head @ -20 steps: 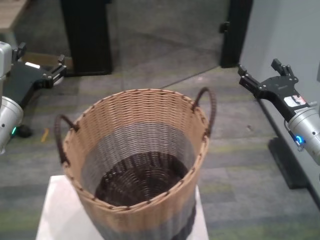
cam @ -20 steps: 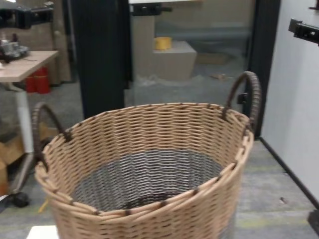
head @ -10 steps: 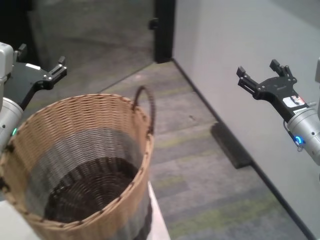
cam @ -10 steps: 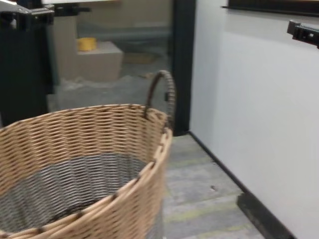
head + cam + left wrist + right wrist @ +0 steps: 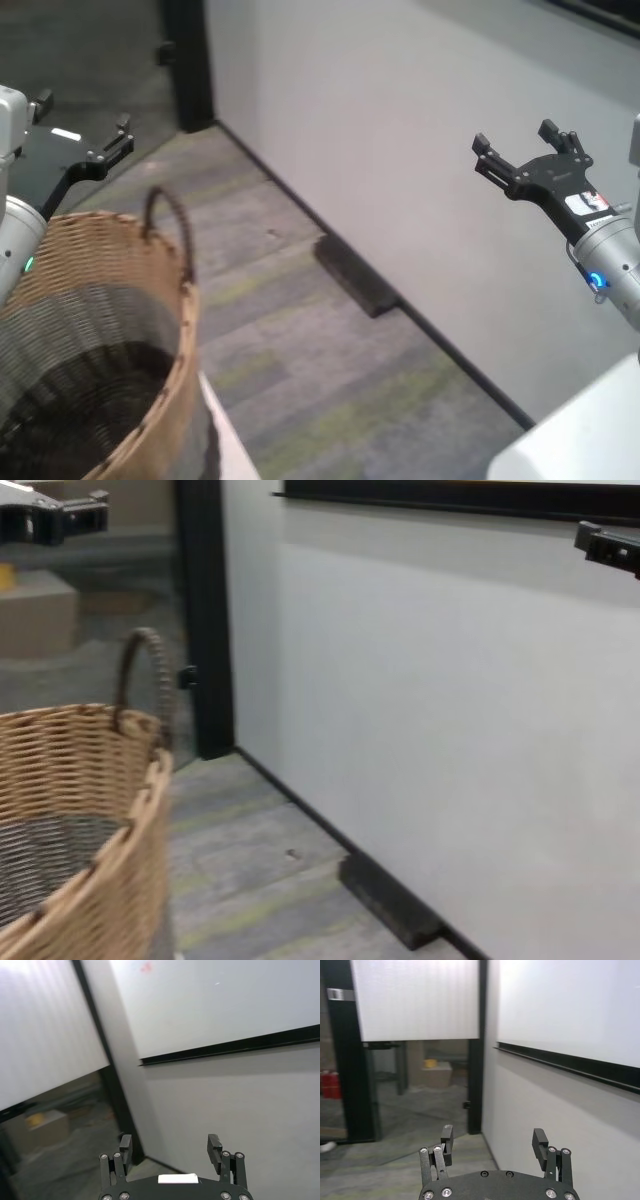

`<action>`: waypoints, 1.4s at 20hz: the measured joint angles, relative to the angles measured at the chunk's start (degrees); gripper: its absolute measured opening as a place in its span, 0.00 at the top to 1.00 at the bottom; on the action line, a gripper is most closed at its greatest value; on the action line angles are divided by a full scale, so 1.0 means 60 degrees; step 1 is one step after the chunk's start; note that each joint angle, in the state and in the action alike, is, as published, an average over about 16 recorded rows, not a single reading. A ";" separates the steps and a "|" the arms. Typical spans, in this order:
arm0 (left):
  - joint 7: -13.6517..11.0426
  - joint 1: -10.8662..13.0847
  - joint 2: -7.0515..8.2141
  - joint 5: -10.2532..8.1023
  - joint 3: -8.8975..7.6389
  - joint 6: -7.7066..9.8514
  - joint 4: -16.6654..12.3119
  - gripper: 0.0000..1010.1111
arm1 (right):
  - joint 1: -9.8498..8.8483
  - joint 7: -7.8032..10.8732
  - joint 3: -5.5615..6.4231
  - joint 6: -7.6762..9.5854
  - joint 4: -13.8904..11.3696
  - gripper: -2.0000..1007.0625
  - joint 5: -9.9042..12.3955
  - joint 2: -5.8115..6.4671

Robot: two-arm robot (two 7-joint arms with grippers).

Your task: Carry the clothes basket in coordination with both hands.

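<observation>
While the basket (image 5: 90,340) sat nearest, at about eight o'clock in the head view with part of it cut off by the frame edge, neither gripper was touching it. It appeared to rest on a white stand (image 5: 225,435), of which only a sliver showed at its foot. One dark loop handle (image 5: 168,218) stood upright on the rim at the basket's one o'clock; the other handle was out of sight. Judging by the open weave and the empty inside, the basket would likely be light but bulky, stiff enough to keep its shape yet apt to tip if lifted from one side only. The wicker wall offered little for slim jaws, so the two handles looked the sensible places to take hold, one gripper to each, raised evenly. Farther out, the left gripper (image 5: 112,148) hung at ten o'clock, above and beyond the rim, its jaws spread wide with nothing between them. The right gripper (image 5: 520,150) hovered at two o'clock, well apart from the basket, jaws likewise spread and empty; the wrist views confirmed bare forks on both. Beyond them ran grey carpet (image 5: 300,330), a dark block (image 5: 357,272) lying against the foot of a pale wall (image 5: 400,120), and a black door frame (image 5: 185,60) at eleven o'clock.
</observation>
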 joint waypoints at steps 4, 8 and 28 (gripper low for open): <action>0.0003 0.0002 0.0002 0.0003 0.0003 0.0002 0.0002 0.01 | 0.0002 0.0004 -0.0004 0.0003 0.0003 0.00 -0.0003 0.0003; 0.0004 0.0004 0.0003 0.0006 0.0005 0.0004 0.0004 0.01 | 0.0004 0.0008 -0.0007 0.0006 0.0005 0.00 -0.0006 0.0006; 0.0003 0.0005 0.0004 0.0011 0.0007 0.0004 0.0005 0.01 | 0.0007 0.0009 -0.0014 0.0008 0.0008 0.00 -0.0013 0.0010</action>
